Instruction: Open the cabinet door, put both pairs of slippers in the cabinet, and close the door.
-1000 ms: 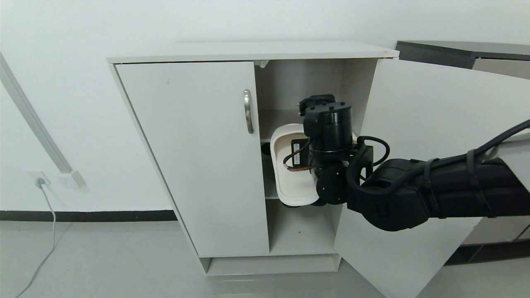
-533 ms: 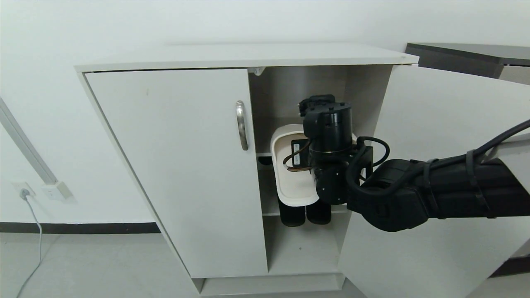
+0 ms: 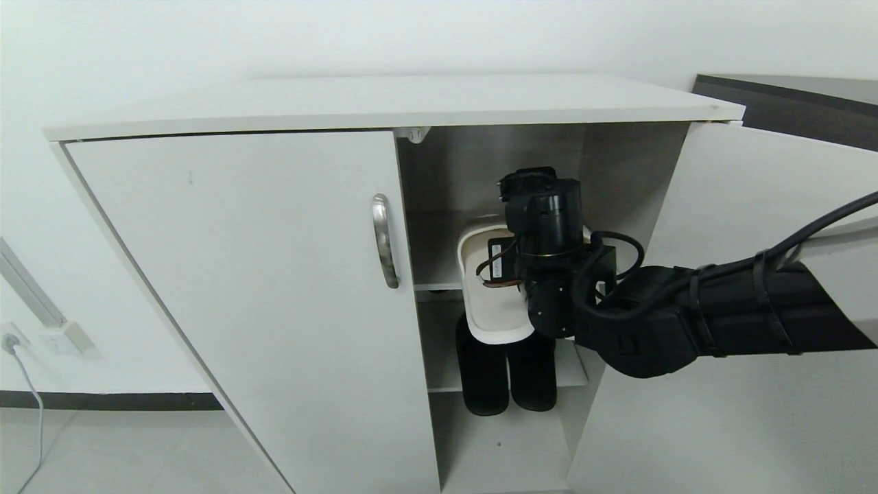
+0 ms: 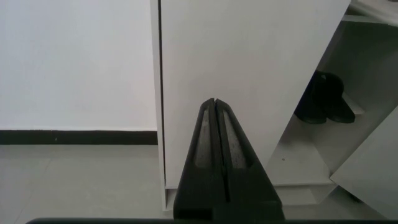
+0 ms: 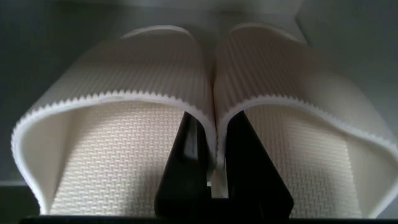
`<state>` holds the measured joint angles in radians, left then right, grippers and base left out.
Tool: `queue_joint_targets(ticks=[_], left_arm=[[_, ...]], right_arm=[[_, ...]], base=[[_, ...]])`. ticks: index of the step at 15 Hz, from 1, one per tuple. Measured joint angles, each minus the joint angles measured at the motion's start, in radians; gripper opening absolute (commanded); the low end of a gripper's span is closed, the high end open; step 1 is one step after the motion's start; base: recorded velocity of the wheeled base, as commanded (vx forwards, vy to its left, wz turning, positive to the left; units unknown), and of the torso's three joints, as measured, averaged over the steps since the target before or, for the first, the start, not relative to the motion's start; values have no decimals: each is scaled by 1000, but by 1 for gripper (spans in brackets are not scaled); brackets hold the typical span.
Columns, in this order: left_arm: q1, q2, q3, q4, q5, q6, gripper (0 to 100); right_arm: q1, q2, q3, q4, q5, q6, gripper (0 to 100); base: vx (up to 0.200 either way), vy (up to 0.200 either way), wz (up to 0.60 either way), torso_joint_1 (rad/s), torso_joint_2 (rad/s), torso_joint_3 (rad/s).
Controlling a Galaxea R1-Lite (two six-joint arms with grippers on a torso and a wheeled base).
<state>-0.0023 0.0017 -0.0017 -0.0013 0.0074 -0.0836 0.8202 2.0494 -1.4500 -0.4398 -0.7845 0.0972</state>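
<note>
Socket [image 3: 10, 341] is sitting low on the wall at the far left, with a cable hanging from it. Next to it the white cabinet [image 3: 384, 103] is standing against the wall. Its left door [image 3: 240, 288] is lying shut, carrying a metal handle [image 3: 384, 240] at its inner edge. The left gripper [image 4: 214, 109] is hanging low in front of that shut door, its two fingers pressed together on nothing.

The right half of the cabinet is standing open, showing pale shelves. A pair of black slippers [image 3: 507, 377] is resting side by side on the lower shelf, the near ends poking out past its front edge. Just above them the white slippers [image 3: 490, 309] are hanging in the opening at the level of the upper shelf, held roughly level with a smooth cream insole facing up. Seen up close, the white pair [image 5: 149, 99] is showing ribbed uppers with zigzag edges, and the right gripper [image 5: 214, 143] is pinching the two inner strap edges together between its fingers.

Further right, the right door [image 3: 720, 274] is swinging wide open, and a dark cabinet [image 3: 789, 103] is standing behind it
</note>
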Motion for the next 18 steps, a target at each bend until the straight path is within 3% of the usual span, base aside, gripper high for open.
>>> queue_joint_targets(ticks=[5,18], left_arm=[[0,0,0,0,0,0,0],[0,0,0,0,1,0,0]], right_arm=[[-42,29,-69,46,43,1,0],[-109,183,-403,199,82,24,0]], base=[[0,0,0,0,0,0],[0,0,0,0,0,0]])
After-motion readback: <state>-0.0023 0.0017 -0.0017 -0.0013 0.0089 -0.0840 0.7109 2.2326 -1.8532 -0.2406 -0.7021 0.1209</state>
